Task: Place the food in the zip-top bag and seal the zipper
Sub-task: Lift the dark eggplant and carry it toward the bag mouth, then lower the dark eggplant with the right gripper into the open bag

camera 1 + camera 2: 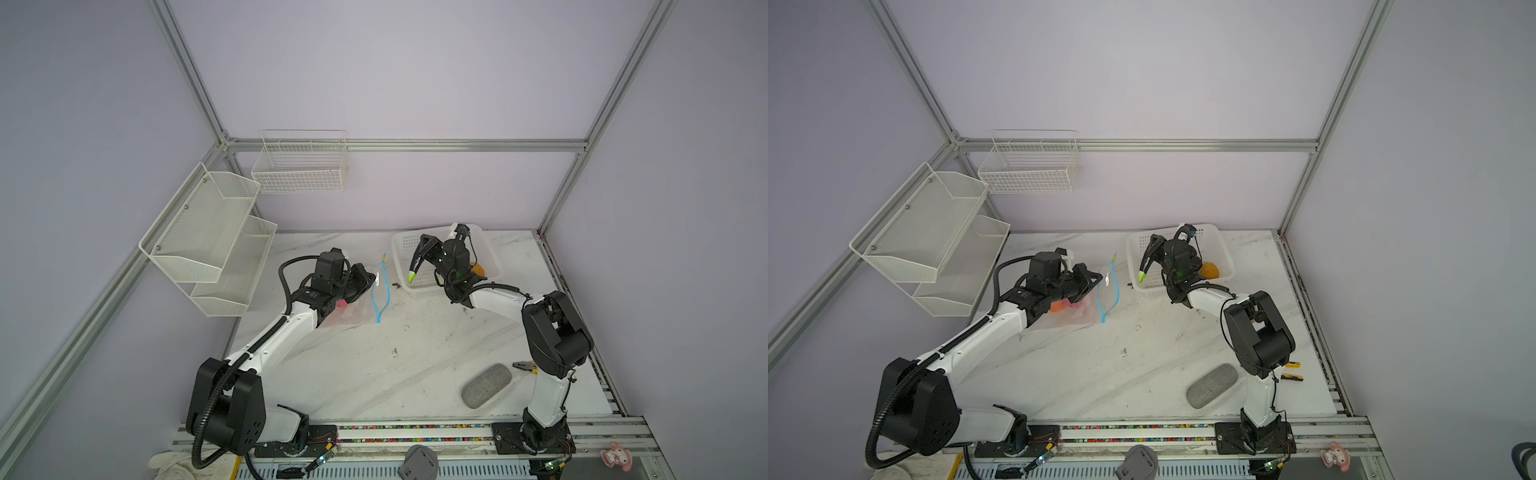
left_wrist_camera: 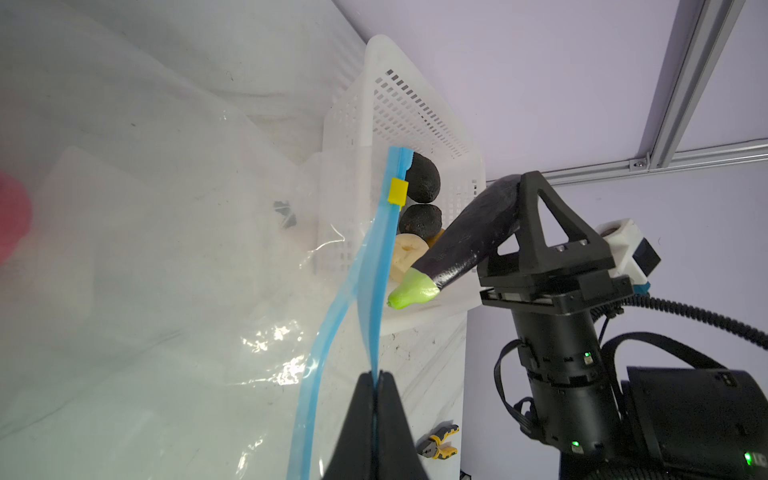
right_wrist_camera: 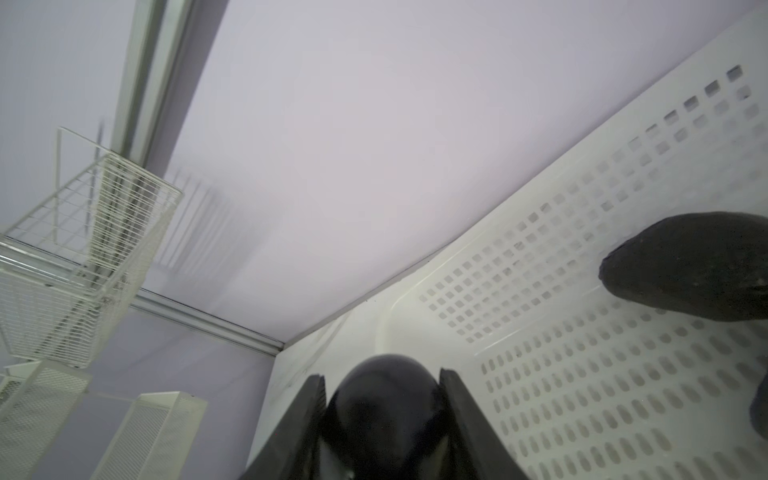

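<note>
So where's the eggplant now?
In both top views the eggplant hangs in the right gripper over the white basket's left side, green tip down, beside the zip-top bag.

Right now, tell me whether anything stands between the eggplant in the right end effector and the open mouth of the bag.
Nothing visible does. The right end effector holds the eggplant over the white basket; the zip-top bag gapes beside it, one lip of the zipper pinched by the left end effector.
</note>
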